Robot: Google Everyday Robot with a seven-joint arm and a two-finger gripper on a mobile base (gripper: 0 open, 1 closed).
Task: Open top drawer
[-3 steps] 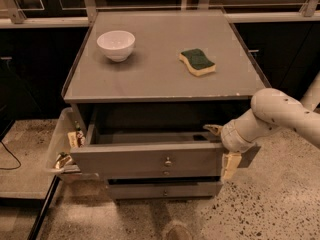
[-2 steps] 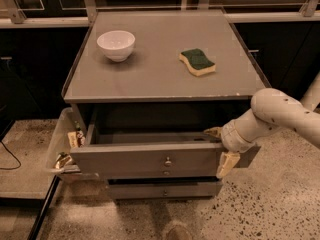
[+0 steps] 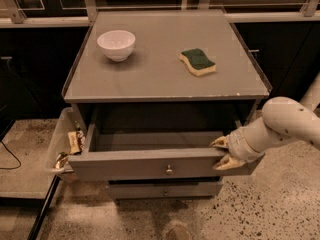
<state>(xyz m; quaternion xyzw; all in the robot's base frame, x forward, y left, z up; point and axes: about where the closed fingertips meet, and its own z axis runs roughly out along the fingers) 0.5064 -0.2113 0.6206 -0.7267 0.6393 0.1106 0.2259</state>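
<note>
The top drawer [image 3: 135, 165], grey with a small round knob [image 3: 169, 170], stands pulled out from under the grey cabinet top [image 3: 160, 84], and its plain grey inside shows. My gripper [image 3: 219, 154] is at the right end of the drawer front. One finger [image 3: 220, 143] lies over the front's top edge on the inner side, the other on its outer face. The two fingers are apart. My white arm [image 3: 285, 121] reaches in from the right.
A white bowl [image 3: 116, 44] and a green-and-yellow sponge [image 3: 198, 61] sit on the cabinet top. A narrower drawer front [image 3: 150, 190] sits below the open one. A clear bin [image 3: 59, 144] with wrappers hangs at the cabinet's left. The floor is speckled.
The lower finger, which hung downward past the drawer's right end, has swung up and now points left against the drawer front. The drawer is pulled out a little further.
</note>
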